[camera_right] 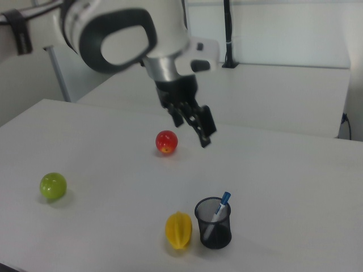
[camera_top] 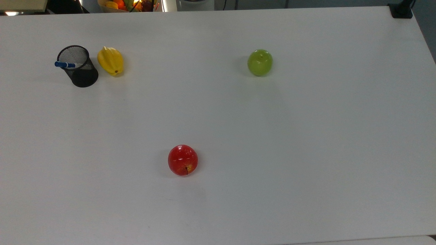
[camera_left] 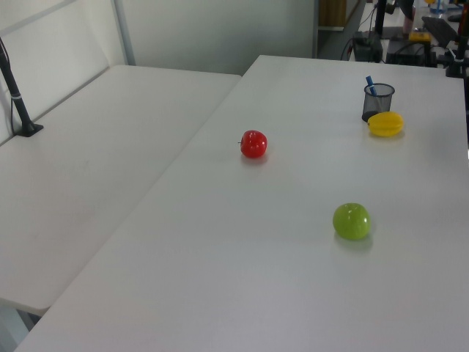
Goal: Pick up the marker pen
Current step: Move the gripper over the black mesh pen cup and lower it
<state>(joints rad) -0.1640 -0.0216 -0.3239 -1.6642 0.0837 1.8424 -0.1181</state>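
Note:
The marker pen point(camera_top: 65, 64) has a blue cap and a white barrel. It stands slanted in a black mesh cup point(camera_top: 81, 73) at the top view's far left, cap poking over the rim. The left view has the marker pen point(camera_left: 370, 83) and mesh cup point(camera_left: 377, 104) at its upper right. In the right view the marker pen point(camera_right: 219, 209) leans in the mesh cup point(camera_right: 214, 231) near the front. My gripper point(camera_right: 191, 128) hangs open and empty above the table, in front and slightly left of the cup, well apart from it.
A yellow starfruit point(camera_top: 110, 61) lies right beside the cup. A red apple point(camera_top: 183, 160) and a green apple point(camera_top: 260, 62) sit further out on the white table point(camera_top: 306, 136). A second white table point(camera_left: 88, 183) adjoins it in the left view.

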